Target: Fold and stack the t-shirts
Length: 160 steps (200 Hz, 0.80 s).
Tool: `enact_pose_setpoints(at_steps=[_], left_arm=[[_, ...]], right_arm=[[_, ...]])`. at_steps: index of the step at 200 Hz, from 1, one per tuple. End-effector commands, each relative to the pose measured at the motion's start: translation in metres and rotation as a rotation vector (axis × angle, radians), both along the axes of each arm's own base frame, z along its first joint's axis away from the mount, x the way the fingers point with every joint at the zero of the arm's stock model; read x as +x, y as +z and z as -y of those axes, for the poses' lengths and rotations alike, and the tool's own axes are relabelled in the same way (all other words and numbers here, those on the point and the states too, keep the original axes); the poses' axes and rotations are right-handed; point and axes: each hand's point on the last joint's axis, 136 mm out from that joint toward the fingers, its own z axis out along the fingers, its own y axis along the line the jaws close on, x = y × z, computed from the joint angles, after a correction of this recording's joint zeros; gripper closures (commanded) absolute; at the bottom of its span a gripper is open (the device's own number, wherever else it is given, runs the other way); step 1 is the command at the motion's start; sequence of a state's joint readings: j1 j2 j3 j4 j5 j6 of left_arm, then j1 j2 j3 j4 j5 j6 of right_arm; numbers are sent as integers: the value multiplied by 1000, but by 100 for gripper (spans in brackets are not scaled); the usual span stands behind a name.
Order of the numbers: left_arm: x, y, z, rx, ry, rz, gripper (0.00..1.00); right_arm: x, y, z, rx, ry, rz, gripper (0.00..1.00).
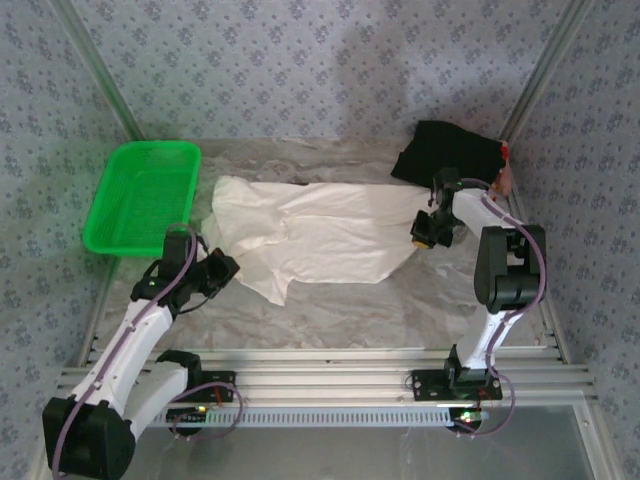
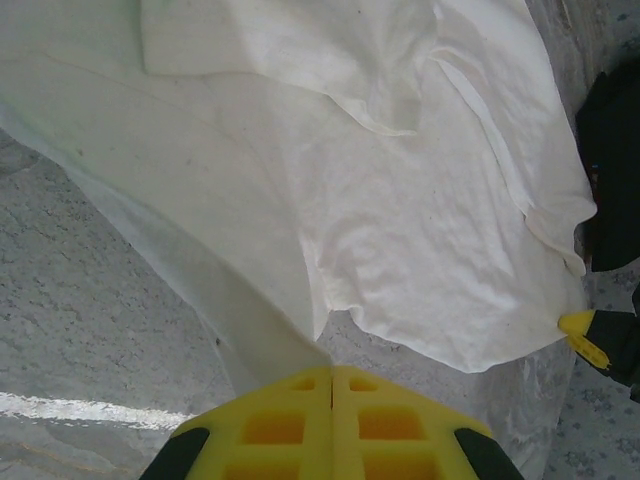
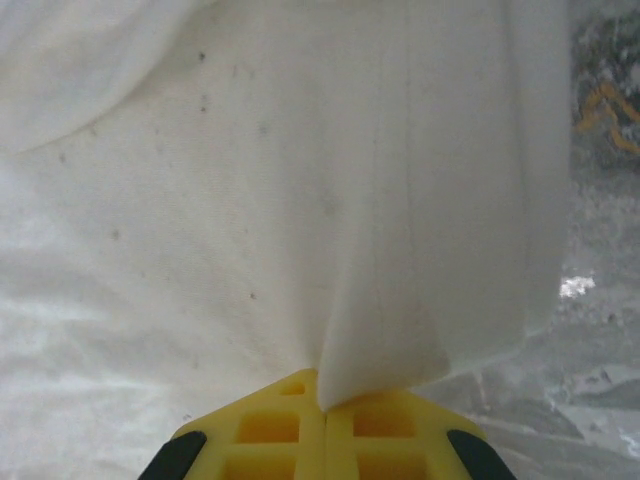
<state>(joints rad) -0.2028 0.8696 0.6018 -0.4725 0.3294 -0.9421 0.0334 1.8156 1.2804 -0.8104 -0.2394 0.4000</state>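
Left pincer clamped on off-white shirt | right pincer likewise (pinching a fold) | black shirt far right

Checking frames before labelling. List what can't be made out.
Top view: the right arm hides the near edge of the black shirt.
Left wrist view: the right edge cuts it off.
Right wrist view: specks on the white shirt are too small to tell stain from print; cloth covers the tips of the right claw.
Top view: red bit beside the black shirt, too small to name.
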Motion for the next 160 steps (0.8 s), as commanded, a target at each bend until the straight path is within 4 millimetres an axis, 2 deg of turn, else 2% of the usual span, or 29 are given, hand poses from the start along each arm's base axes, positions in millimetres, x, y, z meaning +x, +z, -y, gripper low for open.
enact_pose_setpoints(at_steps=[1, 48, 130, 151, 160], left_arm=[[6, 15, 2, 1, -29, 35, 100], [10, 17, 5, 10, -52, 34, 100], [5, 12, 5, 21, -82, 8, 100], [3, 11, 5, 22, -85, 3, 100], [2, 11, 5, 23, -86, 0, 100]], right_arm=[[-1, 10, -3, -1, 32, -21, 100], [32, 6, -21, -8, 100, -39, 100], [67, -22, -58, 2, 166, -80, 100], [74, -26, -69, 36, 177, -63, 95], [80, -24, -76, 68, 184, -32, 89]])
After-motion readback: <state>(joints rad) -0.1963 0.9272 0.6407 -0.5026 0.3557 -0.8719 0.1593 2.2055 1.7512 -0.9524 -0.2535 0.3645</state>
